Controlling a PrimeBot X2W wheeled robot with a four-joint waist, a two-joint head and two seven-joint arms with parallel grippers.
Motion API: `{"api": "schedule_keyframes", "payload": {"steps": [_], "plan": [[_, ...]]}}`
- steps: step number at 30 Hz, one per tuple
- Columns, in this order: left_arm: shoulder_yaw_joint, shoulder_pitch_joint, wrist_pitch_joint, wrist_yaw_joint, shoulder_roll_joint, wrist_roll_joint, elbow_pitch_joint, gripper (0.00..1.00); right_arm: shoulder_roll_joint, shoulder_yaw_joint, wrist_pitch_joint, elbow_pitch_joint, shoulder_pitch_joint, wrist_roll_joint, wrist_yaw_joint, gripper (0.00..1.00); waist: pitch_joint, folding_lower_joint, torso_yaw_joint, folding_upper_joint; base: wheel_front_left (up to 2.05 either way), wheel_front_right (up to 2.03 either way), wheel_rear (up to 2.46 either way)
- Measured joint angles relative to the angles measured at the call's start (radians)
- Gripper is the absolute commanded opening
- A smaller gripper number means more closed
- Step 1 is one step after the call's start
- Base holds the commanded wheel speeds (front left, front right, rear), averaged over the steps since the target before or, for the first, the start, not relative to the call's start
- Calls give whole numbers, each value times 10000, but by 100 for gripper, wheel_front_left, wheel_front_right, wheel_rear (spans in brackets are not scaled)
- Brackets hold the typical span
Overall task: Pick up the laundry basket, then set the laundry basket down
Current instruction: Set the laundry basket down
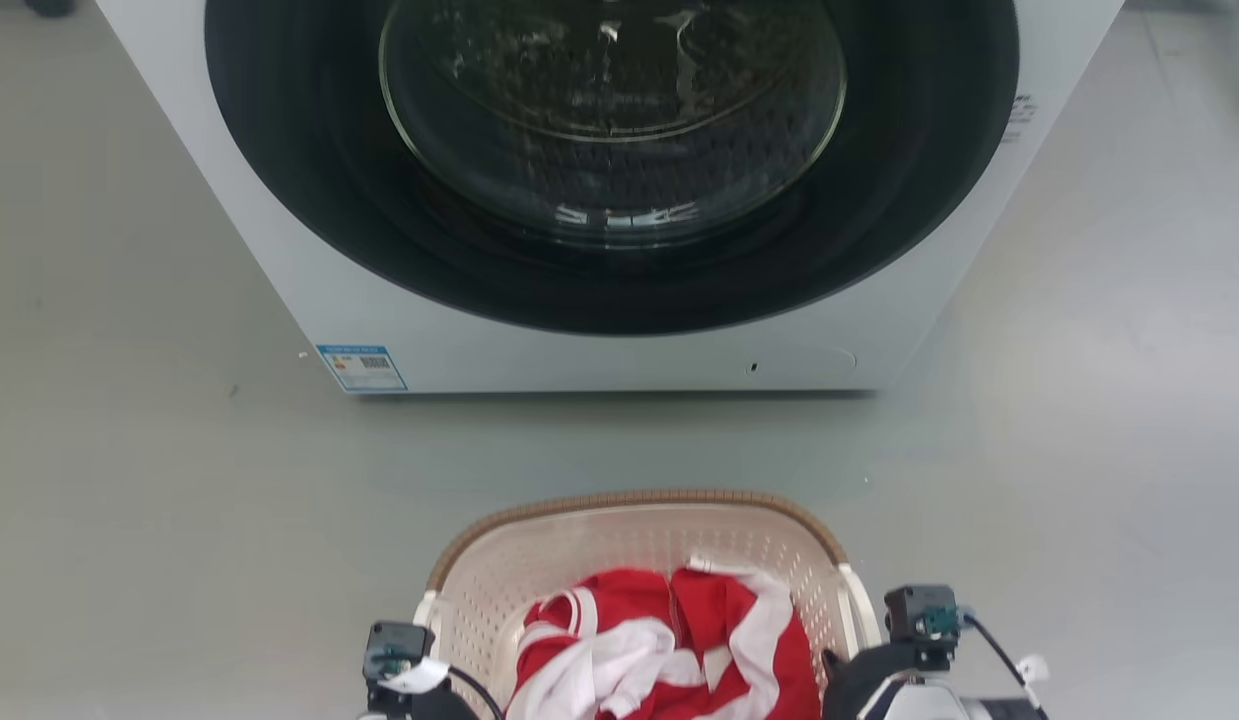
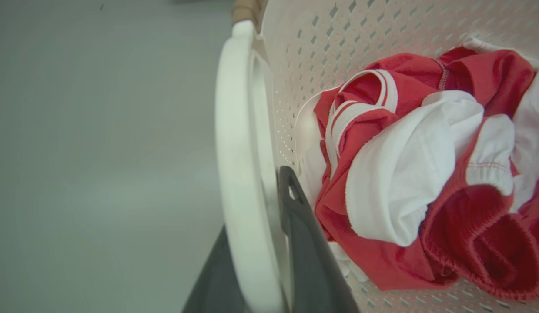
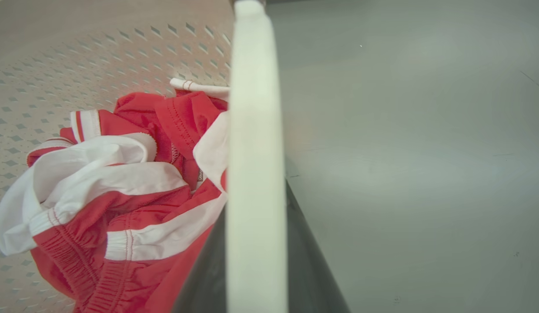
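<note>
Lower centre: your left gripper (image 2: 256, 204) and right gripper (image 3: 255, 195) each pinch a white handle (image 2: 234, 108) of the laundry basket (image 1: 639, 508); whether it is off the floor (image 1: 129, 450) is unclear; set-down remains.

laundry basket (image 1: 599, 545) sat in front of the washing machine (image 1: 599, 360), floor (image 1: 129, 450) between them
clothes (image 1: 669, 640) lay in it; left gripper (image 2: 256, 208) straddled its left handle (image 2: 234, 130), right gripper (image 3: 256, 204) the right handle (image 3: 254, 108)

From my end, left tool (image 2: 257, 208) is clamped on the white handle (image 2: 234, 130) of the laundry basket (image 2: 321, 39); red-and-white clothes (image 2: 408, 174) bunched inside, grey floor (image 2: 99, 152) off to the left.
</note>
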Motion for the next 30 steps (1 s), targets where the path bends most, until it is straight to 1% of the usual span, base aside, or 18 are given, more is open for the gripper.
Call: {"api": "schedule_keyframes", "payload": {"steps": [7, 8, 14, 16, 18, 30], "plan": [[50, -934, -15, 38, 59, 0, -132, 0, -71, -50, -33, 6, -1055, -54, -86, 0, 889, 0, 11, 0, 0, 0, 0], [81, -1216, -15, 94, 63, 0, -174, 0, -79, -86, -90, 48, -1365, -96, -86, 0, 1164, 1, 15, 0, 0, 0, 0], [238, -2018, -58, 105, 59, 2, -198, 0, -81, -123, -176, 307, -2336, -276, -86, 0, 2015, 0, 13, 0, 0, 0, 0], [267, -2139, -59, 105, 59, 4, -196, 0, -81, -125, -178, 353, -2488, -297, -86, 0, 2158, 0, 11, 1, 0, 0, 0], [318, -2510, -107, 123, 56, 40, -192, 0, -81, -123, -263, 458, -2875, -414, -86, 0, 2595, 0, 5, 1, 0, 0, 0], [531, -3931, -236, 180, 167, 125, -165, 0, -82, -105, -447, 629, -4387, -729, -86, 0, 4370, 0, -5, 1, 0, 0, 0]]}}
